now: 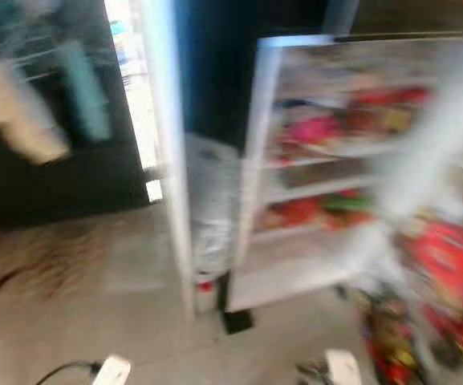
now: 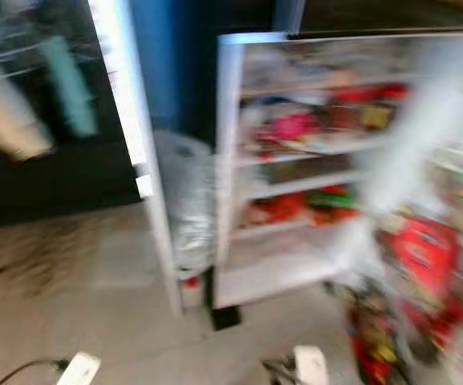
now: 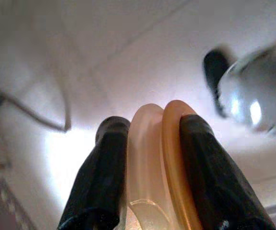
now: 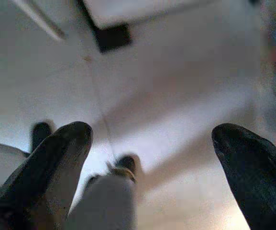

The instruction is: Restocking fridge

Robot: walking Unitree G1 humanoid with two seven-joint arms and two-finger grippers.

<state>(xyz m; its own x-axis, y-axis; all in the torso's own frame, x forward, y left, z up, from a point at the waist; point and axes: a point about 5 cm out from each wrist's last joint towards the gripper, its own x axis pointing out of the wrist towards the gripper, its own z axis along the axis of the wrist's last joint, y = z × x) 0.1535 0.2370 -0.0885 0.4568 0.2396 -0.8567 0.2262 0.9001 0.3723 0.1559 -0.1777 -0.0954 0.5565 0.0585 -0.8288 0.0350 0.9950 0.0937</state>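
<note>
Everything from the head camera is smeared with motion blur, so details are rough. Closest in, the left gripper (image 3: 149, 143) shows one pale pinkish layer and one amber-orange layer, rounded and pressed together between both black fingers (image 3: 104, 177). Can't tell what the layers actually are, or whether the gripper is holding anything. Behind it is pale floor and part of a blurry silver robot part (image 3: 252, 96).

The right gripper (image 4: 152, 143) hangs over the light grey floor (image 4: 176, 96) with its two black fingers (image 4: 56, 163) spread wide and nothing between them.

Using the open white fridge (image 1: 255, 160) as the landmark: in front of it, toward the robot, there's a white part of the robot's own left arm with a dark cable (image 1: 111, 370) off to the left, and a small white part of its right arm nearer the right. Right of the fridge's lower shelves sits a jumble of red and multicoloured packets (image 1: 444, 265), too blurred to read.

Inside the fridge, the white wire-style shelves (image 1: 327, 188) carry red, pink and green packaged goods (image 1: 319, 128). Just left of the shelves is a clear crinkly plastic bag (image 1: 211, 200), then the white upright edge of the door frame (image 1: 167, 160). Further left and behind is a dark cabinet front (image 1: 54, 120) with a teal shape (image 1: 83, 88) and a beige shape (image 1: 22, 112) smeared across it.
</note>
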